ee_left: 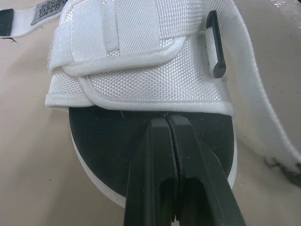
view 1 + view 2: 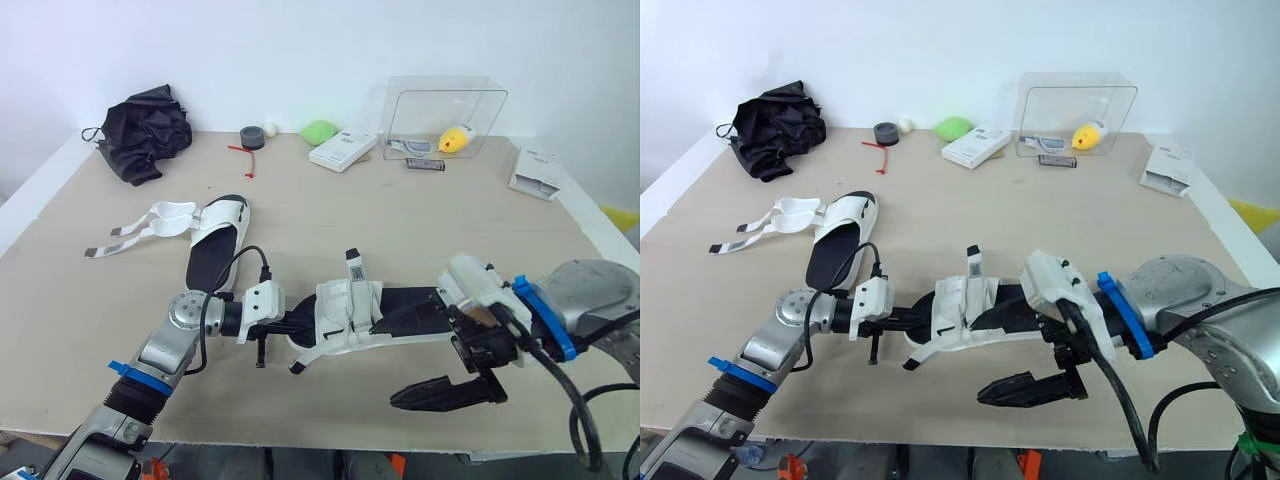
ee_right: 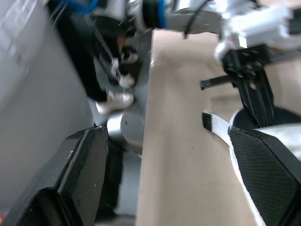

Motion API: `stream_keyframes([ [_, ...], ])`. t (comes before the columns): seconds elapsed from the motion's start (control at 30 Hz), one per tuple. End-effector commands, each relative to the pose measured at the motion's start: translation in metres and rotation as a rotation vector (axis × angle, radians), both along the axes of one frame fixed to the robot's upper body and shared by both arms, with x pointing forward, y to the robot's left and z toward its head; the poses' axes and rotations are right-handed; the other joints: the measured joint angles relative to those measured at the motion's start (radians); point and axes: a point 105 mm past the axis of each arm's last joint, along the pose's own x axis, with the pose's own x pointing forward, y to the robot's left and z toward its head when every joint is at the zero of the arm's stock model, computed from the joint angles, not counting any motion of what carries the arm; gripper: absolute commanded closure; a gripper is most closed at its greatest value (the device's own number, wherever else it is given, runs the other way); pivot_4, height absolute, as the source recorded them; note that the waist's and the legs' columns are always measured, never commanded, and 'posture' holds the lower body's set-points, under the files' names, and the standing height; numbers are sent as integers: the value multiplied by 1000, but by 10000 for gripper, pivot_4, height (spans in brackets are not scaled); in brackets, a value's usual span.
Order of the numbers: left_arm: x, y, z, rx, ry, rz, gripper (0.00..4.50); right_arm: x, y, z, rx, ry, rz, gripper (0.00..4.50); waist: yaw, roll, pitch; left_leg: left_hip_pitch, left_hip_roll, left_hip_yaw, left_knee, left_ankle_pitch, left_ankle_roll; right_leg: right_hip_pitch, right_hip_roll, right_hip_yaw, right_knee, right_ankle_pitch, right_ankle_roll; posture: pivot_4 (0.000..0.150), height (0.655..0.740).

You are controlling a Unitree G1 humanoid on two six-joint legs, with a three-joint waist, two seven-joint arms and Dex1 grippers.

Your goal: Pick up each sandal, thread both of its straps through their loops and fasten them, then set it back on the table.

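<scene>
Both grippers at the near sandal [image 2: 345, 318]
Left gripper [image 1: 167, 123] is pressing its closed fingers on the toe footbed; right gripper [image 2: 395, 362] is gaping wide at the heel; second sandal [image 2: 215, 240] is lying far-left.

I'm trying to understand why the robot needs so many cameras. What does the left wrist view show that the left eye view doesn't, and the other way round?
Left wrist view, up close: the weave of the white strap, a black loop and a grey label. Left eye view, wider: a second sandal with straps lying loose, a black cloth bundle and a clear box. Shared: the near sandal, the left claw shut over one end of it, and the table.
</scene>
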Motion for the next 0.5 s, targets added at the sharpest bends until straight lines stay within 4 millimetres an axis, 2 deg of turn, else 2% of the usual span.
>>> stream_keyframes([
  [0.03, -13, 13, -48, 139, 156, 29, 45000, 10, -3, -17, 41, 160, -173, 895, 0, -1, 0, 0, 0, 0, 0, 0, 0, 0, 0, 0, 0, 1, -2, 1500, 7400],
  [0.07, -13, 14, -48, 140, 158, 31, 45000, 6, -1, -18, 77, 213, -178, 895, 0, -2, -1, 0, 0, 0, 0, 0, 0, 0, 0, 1, 0, 3, -5, 1500, 7400],
  [0.17, -15, 15, -50, 142, 161, 31, 45000, 3, 8, -10, 130, 206, -169, 895, 0, 0, -1, -1, 0, 0, 0, 0, 0, 0, 0, 1, 0, 2, -6, 1500, 7400],
  [0.27, -15, 15, -50, 147, 162, 26, 45000, 23, 19, -1, 175, 207, -222, 895, -3, 1, -1, 0, 0, 1, 0, 0, 0, 0, 3, 0, 0, 0, 2, 1500, 7400],
  [0.33, -13, 14, -50, 147, 158, 26, 45000, 33, 26, 5, 191, 212, -235, 895, -3, 0, -1, 1, 0, 1, 0, 1, 1, 0, 4, 1, 0, 1, 1, 1500, 7400],
  [0.43, -10, 13, -48, 145, 151, 27, 45000, 37, 37, 16, 193, 228, -208, 895, -3, 0, -1, 0, 1, 1, 0, 1, 2, 0, 3, 1, 0, 0, -1, 1500, 7400],
  [0.5, -10, 13, -48, 145, 151, 26, 45000, 38, 44, 11, 128, 254, -193, 895, -2, 0, -1, -1, 1, 0, 0, 1, 2, 0, 2, 1, 0, 1, -1, 1500, 7400],
])
